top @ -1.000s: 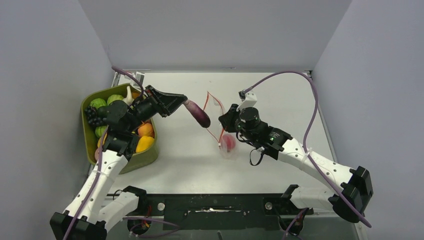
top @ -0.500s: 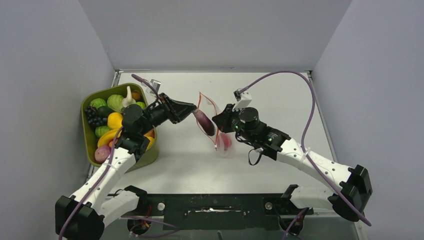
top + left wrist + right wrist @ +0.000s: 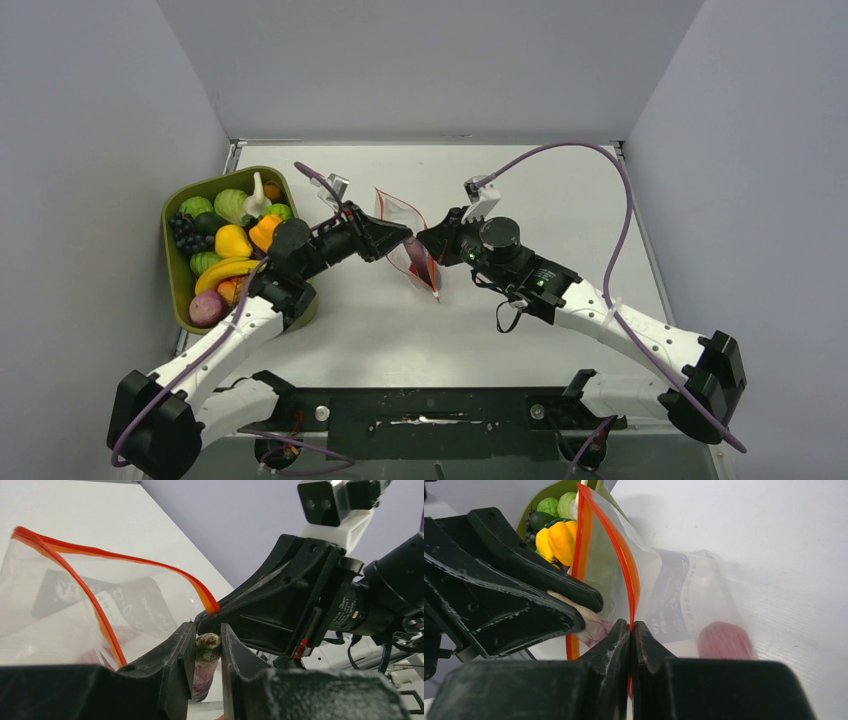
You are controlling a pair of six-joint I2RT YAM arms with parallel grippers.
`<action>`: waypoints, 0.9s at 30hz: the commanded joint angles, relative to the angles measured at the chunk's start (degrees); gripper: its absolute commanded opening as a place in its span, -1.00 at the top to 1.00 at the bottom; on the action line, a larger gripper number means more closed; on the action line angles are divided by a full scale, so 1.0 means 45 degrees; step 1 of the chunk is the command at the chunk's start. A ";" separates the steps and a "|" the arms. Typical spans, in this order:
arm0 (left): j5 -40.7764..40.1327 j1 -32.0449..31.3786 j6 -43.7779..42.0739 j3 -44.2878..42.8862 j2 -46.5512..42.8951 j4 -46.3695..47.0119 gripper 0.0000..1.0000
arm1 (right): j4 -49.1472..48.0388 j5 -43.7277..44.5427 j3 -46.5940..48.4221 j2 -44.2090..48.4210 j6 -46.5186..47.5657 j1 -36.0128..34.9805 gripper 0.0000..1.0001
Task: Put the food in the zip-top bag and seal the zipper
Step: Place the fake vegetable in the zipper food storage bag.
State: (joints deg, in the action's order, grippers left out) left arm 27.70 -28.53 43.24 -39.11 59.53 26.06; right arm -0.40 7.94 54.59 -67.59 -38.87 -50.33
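**Purple eggplant at the mouth of the clear pouch, both grippers engaged**

Item 1. The zip-top bag (image 3: 400,215) stands roughly upright near the middle of the white table (image 3: 560,200), with its mouth gaping. The zipper (image 3: 621,555) is parted into two red-orange lips that bow away from each other. One red piece (image 3: 724,640) lies inside the bag at the end farthest from the mouth.

Item 2. The eggplant (image 3: 206,652) is at the bag's mouth. In the right wrist view its purple body shows between the two lips. How far it reaches into the bag cannot be told.

Item 3. The left gripper (image 3: 207,630) is at the bag's mouth, on the tray side. Its jaws are narrow and clamp the eggplant near the green stem end. The fingers touch the fruit on both sides.

Item 4. The right gripper (image 3: 630,626) is at the opposite side of the bag. Its jaws are pressed together on one lip of the zipper, pinching the rim of the bag. The two grippers sit close, with the bag's mouth between them.

Item 5. An olive-green tray (image 3: 172,270) stands well apart from the bag, beyond the left gripper. It holds the remaining food (image 3: 230,240): yellow, orange and green pieces, a dark bunch of grapes and a purple-pink piece.
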 commanded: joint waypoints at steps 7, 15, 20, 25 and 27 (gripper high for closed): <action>-0.1538 -0.0786 -0.1325 -0.0509 0.0574 -0.0547 1.00 | -0.1115 -0.0088 0.0141 0.0146 0.0259 -0.0240 1.00; -0.1696 -0.0819 -0.1222 -0.0575 0.0898 -0.0772 1.00 | -0.1183 -0.0047 -0.0155 0.0333 0.0088 -0.0239 1.00; -0.1573 -0.0837 -0.1360 -0.0825 0.0901 -0.1238 0.52 | -0.0995 0.0153 -0.0141 0.0260 -0.0023 -0.0232 1.00; -0.1938 -0.0830 -0.2153 -0.1359 0.0390 -0.2511 0.20 | -0.0740 0.0265 -0.0190 0.0227 -0.0092 -0.0237 1.00; -0.2287 -0.0827 -0.2481 -0.1666 0.0190 -0.3197 0.09 | -0.0766 0.0294 -0.0268 0.0269 -0.0107 -0.0238 1.00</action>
State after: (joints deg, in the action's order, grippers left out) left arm 20.47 -32.16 36.27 -41.45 63.11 16.16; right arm -0.05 9.34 53.28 -67.70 -38.37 -50.70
